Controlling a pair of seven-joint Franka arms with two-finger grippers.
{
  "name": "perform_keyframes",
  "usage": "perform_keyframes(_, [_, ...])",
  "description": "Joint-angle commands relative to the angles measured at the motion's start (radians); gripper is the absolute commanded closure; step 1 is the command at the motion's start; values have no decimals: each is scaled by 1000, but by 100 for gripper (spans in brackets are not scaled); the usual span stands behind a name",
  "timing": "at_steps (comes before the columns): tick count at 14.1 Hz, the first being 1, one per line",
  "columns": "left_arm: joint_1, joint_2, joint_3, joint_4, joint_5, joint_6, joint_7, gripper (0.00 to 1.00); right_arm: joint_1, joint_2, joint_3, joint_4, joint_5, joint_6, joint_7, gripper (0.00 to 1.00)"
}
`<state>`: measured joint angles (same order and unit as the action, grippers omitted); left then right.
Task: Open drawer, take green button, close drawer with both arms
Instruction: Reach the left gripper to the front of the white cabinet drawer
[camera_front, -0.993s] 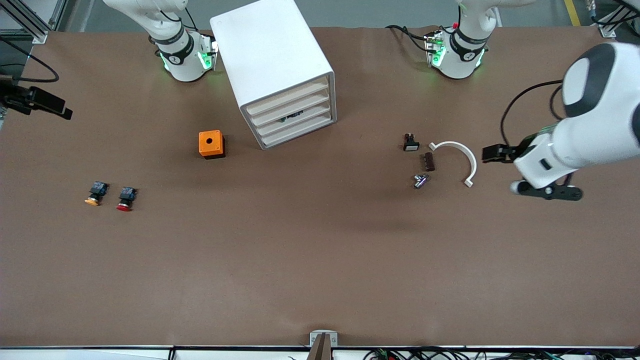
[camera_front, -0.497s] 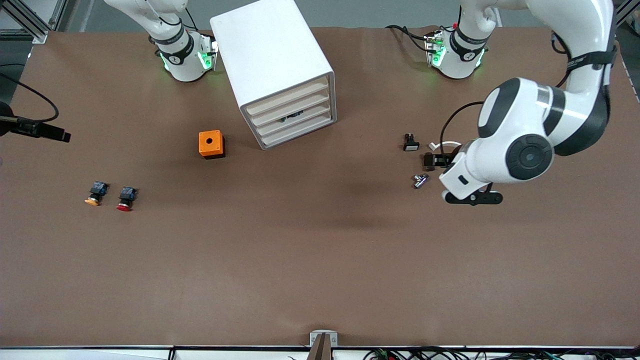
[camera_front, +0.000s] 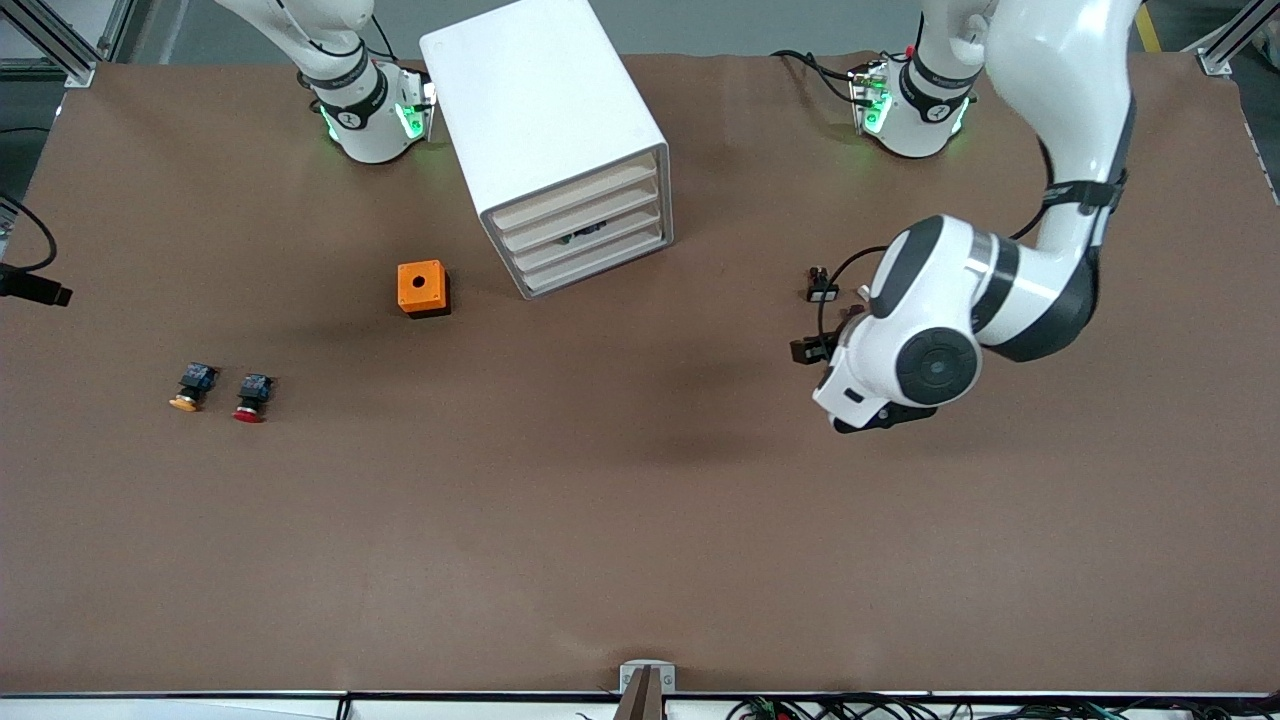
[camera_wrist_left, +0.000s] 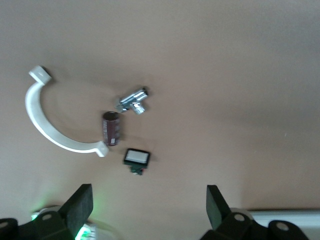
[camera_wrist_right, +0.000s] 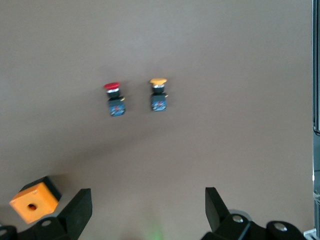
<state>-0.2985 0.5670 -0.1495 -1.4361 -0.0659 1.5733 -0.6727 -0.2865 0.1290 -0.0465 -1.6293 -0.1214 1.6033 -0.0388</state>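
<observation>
Jaws of left gripper (camera_wrist_left: 145, 210) cropped, button unseen

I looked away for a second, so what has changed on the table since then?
The left arm swung in from its end of the table; its open left gripper now hangs over the white curved bracket and small parts. The right arm drew back off the table edge. The cabinet, drawers and orange box stayed put.

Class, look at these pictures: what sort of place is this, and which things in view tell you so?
Probably a robotics lab or test bench. Two robot arms are mounted along a brown-covered table, the left arm reaching over small parts. A white drawer cabinet and loose push buttons lie laid out like test props.
</observation>
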Motion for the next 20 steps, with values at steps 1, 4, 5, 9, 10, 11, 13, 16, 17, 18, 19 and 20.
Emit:
perform_keyframes(1, [-36,82,2,54,-11,42,-181,0,-112,-9,16,-99,35,126,-126,0])
perform_keyframes(4, [-86,112,4,54,-18,65,-309,0,-198,-6,14,-210,60,317,-236,0])
perform_keyframes(5, [-93,126,2,56,-28,82,-370,0,-206,-6,14,-246,60,370,-237,0])
perform_keyframes(9, [-126,178,5,91,-124,80,-573,0,-204,21,16,-362,62,579,-237,0])
perform_keyframes(10, [-137,186,5,97,-143,80,-600,0,-204,46,17,-363,65,608,-236,0])
perform_keyframes(11, [-142,195,5,106,-162,73,-629,0,-203,66,17,-363,90,630,-237,0])
perform_keyframes(13, [-142,214,5,112,-218,68,-761,0,-203,116,17,-365,103,685,-237,0])
perform_keyframes(16, [-140,267,8,158,-337,67,-953,0,-200,178,22,-379,105,785,-236,0])
perform_keyframes(17, [-142,283,8,173,-368,68,-1025,0,-200,197,22,-380,105,812,-236,0])
perform_keyframes(18, [-142,295,5,178,-406,68,-1098,0,-200,211,23,-388,106,838,-236,0])
perform_keyframes(19, [-142,310,4,180,-457,68,-1149,0,-200,221,23,-405,123,875,-236,0])
perform_keyframes(20, [-142,318,5,178,-503,68,-1182,0,-197,233,23,-426,146,912,-236,0])
